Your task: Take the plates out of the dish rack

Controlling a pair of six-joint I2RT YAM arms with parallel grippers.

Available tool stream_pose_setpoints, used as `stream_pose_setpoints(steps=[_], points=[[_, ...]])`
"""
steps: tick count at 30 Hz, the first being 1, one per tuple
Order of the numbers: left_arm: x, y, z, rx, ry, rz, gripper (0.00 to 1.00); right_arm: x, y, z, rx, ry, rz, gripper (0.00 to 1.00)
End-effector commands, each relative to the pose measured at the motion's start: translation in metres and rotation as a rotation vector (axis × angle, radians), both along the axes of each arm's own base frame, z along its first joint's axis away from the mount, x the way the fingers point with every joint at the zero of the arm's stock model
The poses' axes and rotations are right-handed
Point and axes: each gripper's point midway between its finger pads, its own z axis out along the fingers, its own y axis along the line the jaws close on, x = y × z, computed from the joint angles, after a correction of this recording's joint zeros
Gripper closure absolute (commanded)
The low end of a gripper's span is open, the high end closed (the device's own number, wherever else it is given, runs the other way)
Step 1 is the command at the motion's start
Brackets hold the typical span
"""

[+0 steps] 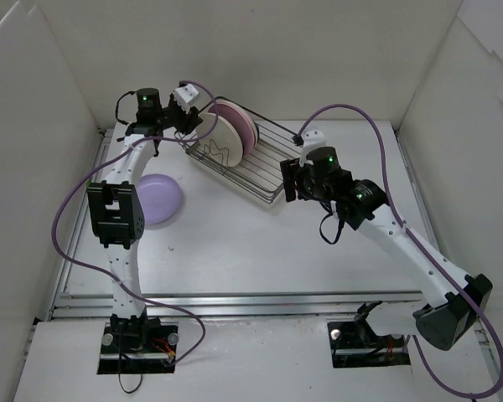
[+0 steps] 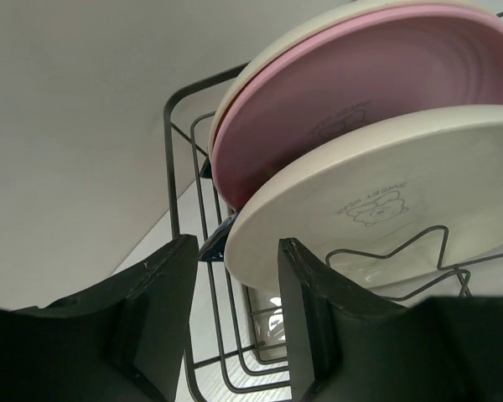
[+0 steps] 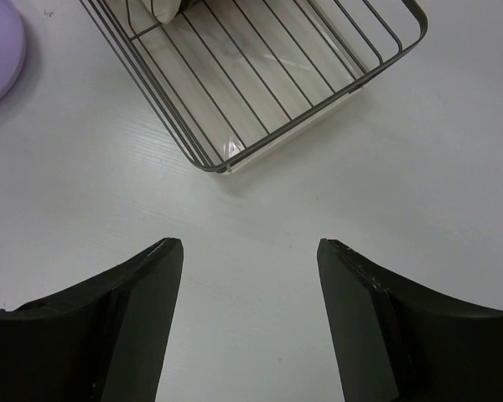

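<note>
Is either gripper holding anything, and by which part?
Nothing held. Left gripper, jaws open, sits at the rim of the cream plate; right gripper open, empty.

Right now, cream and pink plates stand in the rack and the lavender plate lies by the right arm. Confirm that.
Wrong arm: the top view shows the lavender plate lying by the left arm. The cream plate and pink plate do stand in the rack.

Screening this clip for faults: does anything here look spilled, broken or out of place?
Nothing stands out. The cream plate and pink plate stand on edge in the dish rack, the lavender plate lies flat on the table, and nothing looks spilled or cracked.
</note>
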Motion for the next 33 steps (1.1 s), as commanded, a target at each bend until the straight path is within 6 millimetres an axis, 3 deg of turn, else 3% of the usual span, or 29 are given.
stream_pose_setpoints(steps=[1, 7, 9, 21, 25, 33], points=[[-0.004, -0.01, 0.085, -0.002, -0.263, -0.049, 0.58, 0.003, -0.005, 0.022, 0.028, -0.07, -0.032, 0.34], [0.021, -0.019, 0.078, 0.008, -0.323, 0.046, 0.57, 0.007, 0.005, 0.024, 0.011, -0.068, 0.018, 0.34], [0.024, -0.02, 0.079, 0.011, -0.336, 0.042, 0.61, 0.009, 0.006, 0.024, -0.003, -0.057, 0.025, 0.33], [0.012, -0.031, 0.058, 0.041, -0.313, -0.02, 0.66, 0.013, 0.008, 0.02, -0.024, -0.047, 0.035, 0.33], [0.017, -0.018, 0.08, 0.009, -0.357, 0.047, 0.61, 0.014, 0.009, 0.018, -0.031, -0.045, 0.043, 0.33], [0.019, 0.001, 0.144, -0.04, -0.501, 0.155, 0.52, 0.014, 0.014, 0.015, -0.037, -0.027, 0.067, 0.33]])
